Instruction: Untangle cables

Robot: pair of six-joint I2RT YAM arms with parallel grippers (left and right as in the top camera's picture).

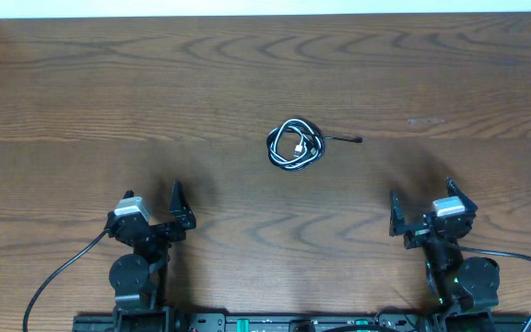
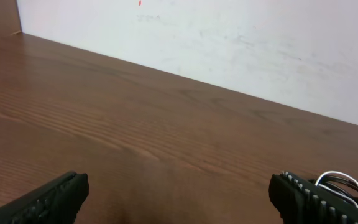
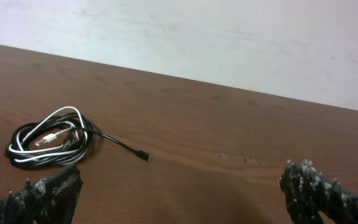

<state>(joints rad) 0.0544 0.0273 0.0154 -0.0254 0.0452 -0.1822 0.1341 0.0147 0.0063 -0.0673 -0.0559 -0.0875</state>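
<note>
On the left end effector (image 2: 179,202) the jaws are standing wide open, gripping nothing, with both fingers (image 2: 48,199) hanging well above the bare surface (image 2: 135,124). The right end effector (image 3: 182,196) is doing the same: jaws spread fully, nothing between them, nothing touching. In the overhead view both are sitting low near the front edge, one at each side, well apart from each other. The cables (image 1: 295,145) are lying on the surface as one coil, ahead of both end effectors and roughly midway between them, well clear of either. In the right wrist view the coil is sitting ahead and to the left, beyond the left-hand finger. In the left wrist view only a sliver of it is showing at the far right edge, peeking out behind the right-hand finger. Count: two end effectors, two cables, one coil. The black cable (image 3: 118,145) and the white cable (image 3: 63,110) are running round the loop together, wound over each other. One black tail is trailing out of the coil to the right in the overhead view, ending in a small plug (image 1: 358,139) that is lying flat on the wood, apart from the loop. One pale plug (image 3: 45,140) is resting inside the ring. Any other ends are too buried in the loop to pick out. Behind the surface a white wall (image 3: 229,43) is filling the top of both wrist views.
</note>
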